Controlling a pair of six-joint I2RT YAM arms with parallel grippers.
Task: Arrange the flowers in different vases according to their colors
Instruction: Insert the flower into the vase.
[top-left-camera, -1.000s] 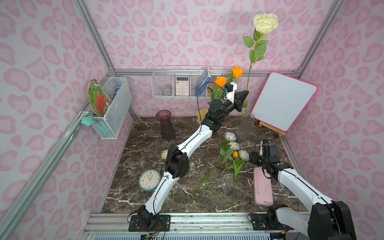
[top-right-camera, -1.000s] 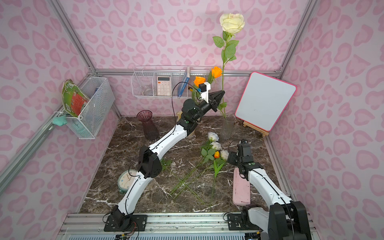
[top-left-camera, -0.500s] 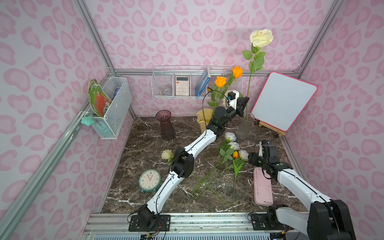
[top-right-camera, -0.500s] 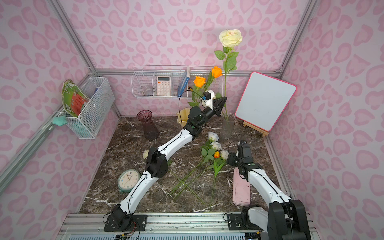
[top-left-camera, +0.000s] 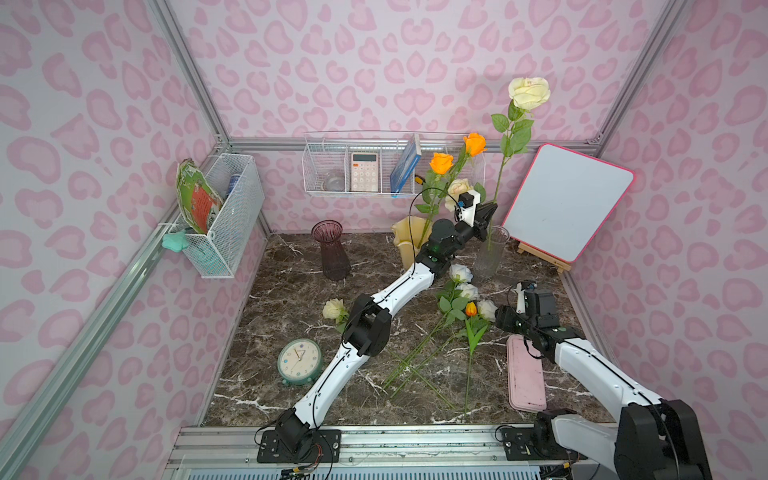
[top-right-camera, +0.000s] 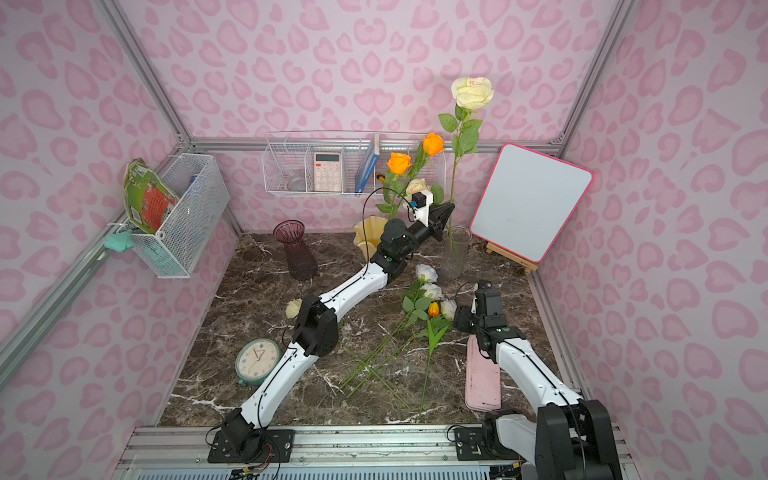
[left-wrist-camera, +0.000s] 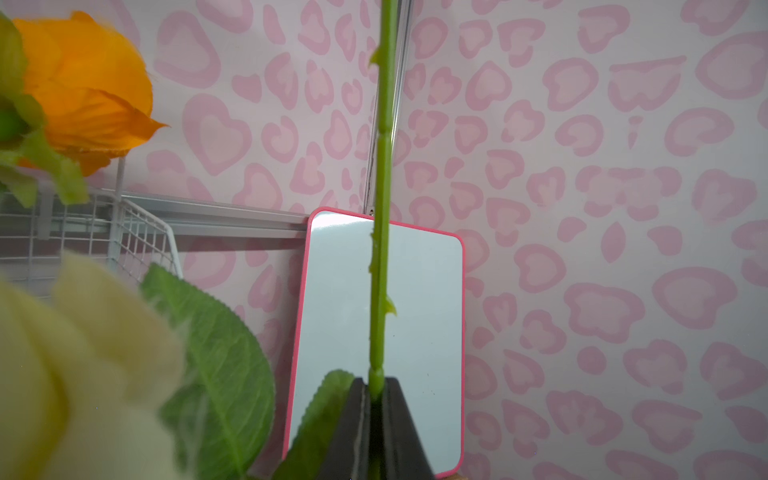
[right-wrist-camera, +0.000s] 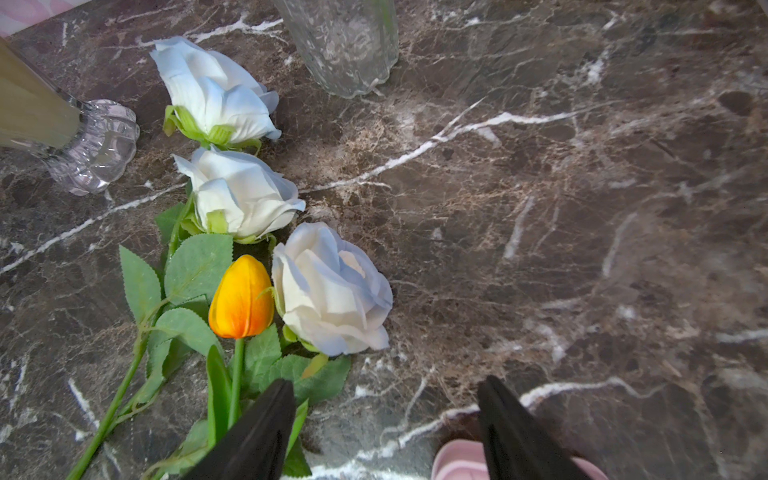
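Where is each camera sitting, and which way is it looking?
Top views: high in front, looking down at the table and back wall; the left arm and right arm show.
Left wrist: on the left arm, facing the whiteboard; the shut left pincer holding a green stem shows.
Right wrist: on the right arm, looking down at white roses and a tulip; the open right pincer shows.
Shared: top views also show whiteboard and tulip.
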